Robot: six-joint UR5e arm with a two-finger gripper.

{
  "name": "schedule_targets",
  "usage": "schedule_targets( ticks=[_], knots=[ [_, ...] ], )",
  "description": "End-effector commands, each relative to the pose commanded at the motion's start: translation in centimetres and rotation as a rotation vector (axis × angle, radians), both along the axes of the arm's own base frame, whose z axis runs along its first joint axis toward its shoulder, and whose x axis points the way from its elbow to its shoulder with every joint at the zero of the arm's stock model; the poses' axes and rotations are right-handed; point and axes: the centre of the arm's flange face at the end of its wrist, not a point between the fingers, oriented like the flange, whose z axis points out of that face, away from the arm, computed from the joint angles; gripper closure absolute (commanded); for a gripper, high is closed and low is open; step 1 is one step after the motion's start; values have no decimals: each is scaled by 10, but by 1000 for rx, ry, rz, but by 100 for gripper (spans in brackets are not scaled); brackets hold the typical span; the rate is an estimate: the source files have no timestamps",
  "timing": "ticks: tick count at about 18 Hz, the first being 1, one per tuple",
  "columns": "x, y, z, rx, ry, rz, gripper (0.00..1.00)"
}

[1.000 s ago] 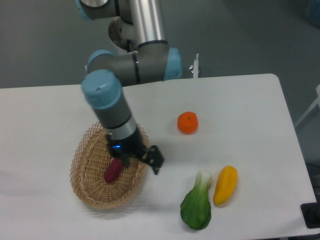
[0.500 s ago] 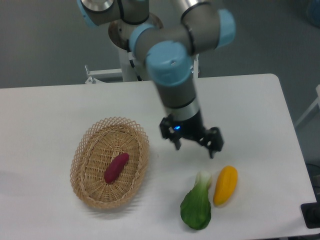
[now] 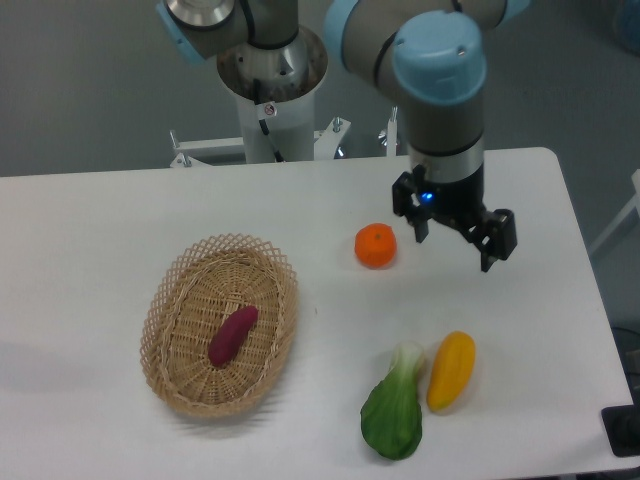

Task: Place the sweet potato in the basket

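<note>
The sweet potato (image 3: 233, 335), a small dark magenta tuber, lies inside the tan wicker basket (image 3: 166, 310) at the left front of the table. My gripper (image 3: 457, 243) hangs far to the right of the basket, just right of the orange fruit, with its two fingers spread wide. It is open and holds nothing.
A round orange fruit (image 3: 376, 245) sits mid-table. A yellow oblong vegetable (image 3: 451, 370) and a green leafy vegetable (image 3: 394, 408) lie at the front right. The arm's base (image 3: 270, 90) stands behind the table's back edge.
The gripper let go of the sweet potato in the basket and swung right and toward the back, from the basket to beside the orange fruit. The sweet potato stays where it was left.
</note>
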Motion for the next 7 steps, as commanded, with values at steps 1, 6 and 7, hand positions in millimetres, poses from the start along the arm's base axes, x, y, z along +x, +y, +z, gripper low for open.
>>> schedule_targets(
  ticks=[1, 6, 7],
  knots=[
    [-2, -3, 2, 4, 1, 5, 0],
    [-8, -13, 9, 49, -9, 21, 0],
    [-9, -16, 11, 57, -8, 25, 0]
  ],
)
